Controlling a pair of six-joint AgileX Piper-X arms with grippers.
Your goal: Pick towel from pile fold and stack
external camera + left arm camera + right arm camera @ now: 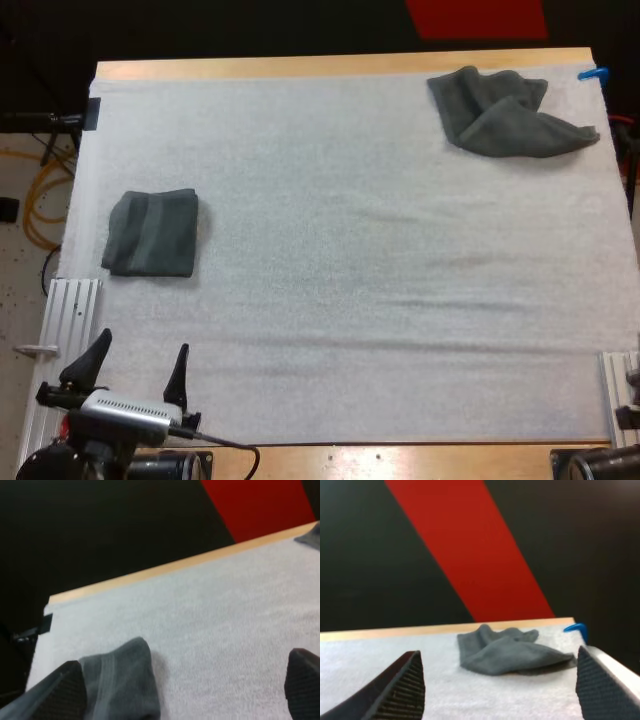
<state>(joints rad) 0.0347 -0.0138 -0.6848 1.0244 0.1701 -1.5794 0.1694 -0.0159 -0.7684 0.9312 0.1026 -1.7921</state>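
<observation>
Left gripper (141, 343) and right gripper (497, 652) both gape empty; a shallow pinch on the upper-right crumpled towel (510, 112) may lift just one layer

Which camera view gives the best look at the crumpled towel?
The high view: the crumpled towel lies whole, from above, at the far right corner of the mat. The right wrist view sees it low, side-on, beyond its open fingers. The left wrist view catches a grey edge of it.
</observation>
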